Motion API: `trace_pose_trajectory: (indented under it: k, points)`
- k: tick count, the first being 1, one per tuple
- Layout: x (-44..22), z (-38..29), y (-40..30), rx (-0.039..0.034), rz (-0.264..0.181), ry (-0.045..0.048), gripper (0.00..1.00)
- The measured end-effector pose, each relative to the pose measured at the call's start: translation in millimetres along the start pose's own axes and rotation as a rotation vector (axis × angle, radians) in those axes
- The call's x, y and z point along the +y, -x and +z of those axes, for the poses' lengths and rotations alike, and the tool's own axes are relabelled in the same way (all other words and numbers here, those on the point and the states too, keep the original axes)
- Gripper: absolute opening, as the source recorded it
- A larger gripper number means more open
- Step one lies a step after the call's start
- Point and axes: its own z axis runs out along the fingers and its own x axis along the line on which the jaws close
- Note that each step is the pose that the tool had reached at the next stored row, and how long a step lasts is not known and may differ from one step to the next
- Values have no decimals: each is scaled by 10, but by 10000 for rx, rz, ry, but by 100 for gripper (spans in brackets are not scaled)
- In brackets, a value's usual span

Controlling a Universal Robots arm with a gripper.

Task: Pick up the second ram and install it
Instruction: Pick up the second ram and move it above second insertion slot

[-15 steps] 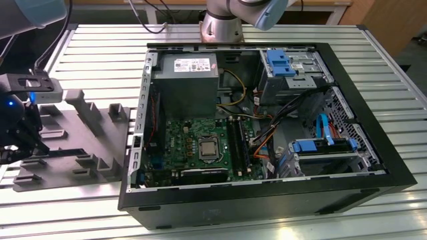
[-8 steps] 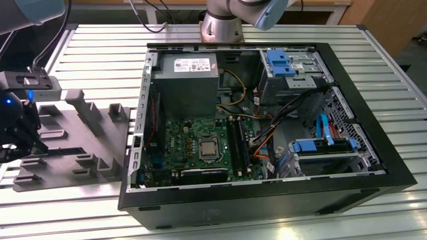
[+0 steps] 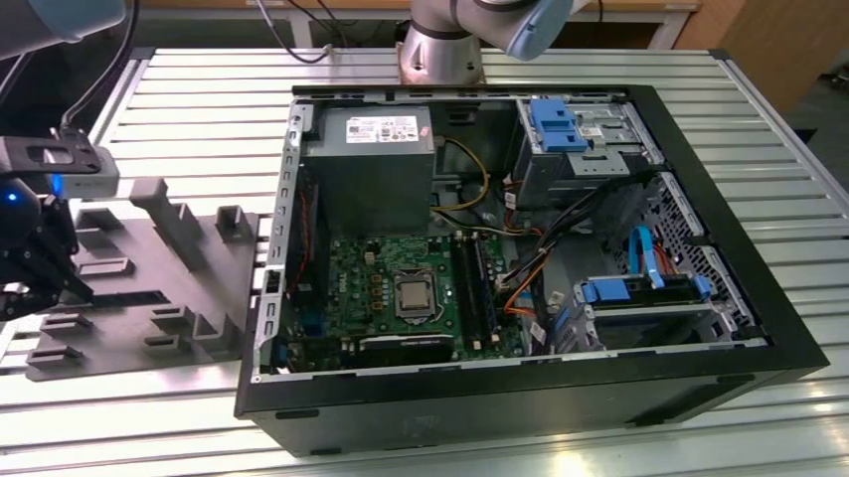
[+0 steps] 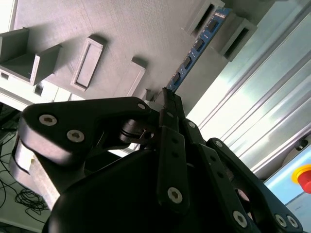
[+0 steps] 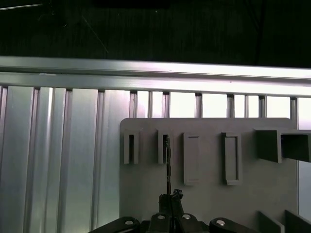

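Note:
The second ram [image 4: 197, 46] is a thin stick with small black chips, held on edge above the slotted holders of a grey fixture tray [image 4: 121, 29]. In the first wrist view the ram [image 5: 168, 165] shows as a thin dark line running from over a tray slot to the fingertips. My gripper [image 4: 167, 99] [image 5: 171, 198] is shut on the near end of the stick. In the exterior view the gripper [image 3: 30, 293] hangs over the grey tray [image 3: 146, 288] at the far left, away from the open computer case [image 3: 531, 397]. Long black memory slots [image 3: 475, 288] lie beside the processor on the green motherboard [image 3: 385, 268].
The tray and case sit on a slatted aluminium table [image 3: 199, 99]. Inside the case are a power supply [image 3: 372, 149], bundled cables [image 3: 531, 268] and blue drive brackets [image 3: 637, 288]. Raised grey blocks [image 3: 173, 204] stand on the tray. A red button [image 4: 303, 177] sits past the table edge.

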Motion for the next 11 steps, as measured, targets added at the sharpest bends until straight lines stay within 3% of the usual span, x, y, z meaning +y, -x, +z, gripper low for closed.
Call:
trace_pose_trajectory:
  k: [11]
  points:
    - [2,-53,1,1,0,-1,11]
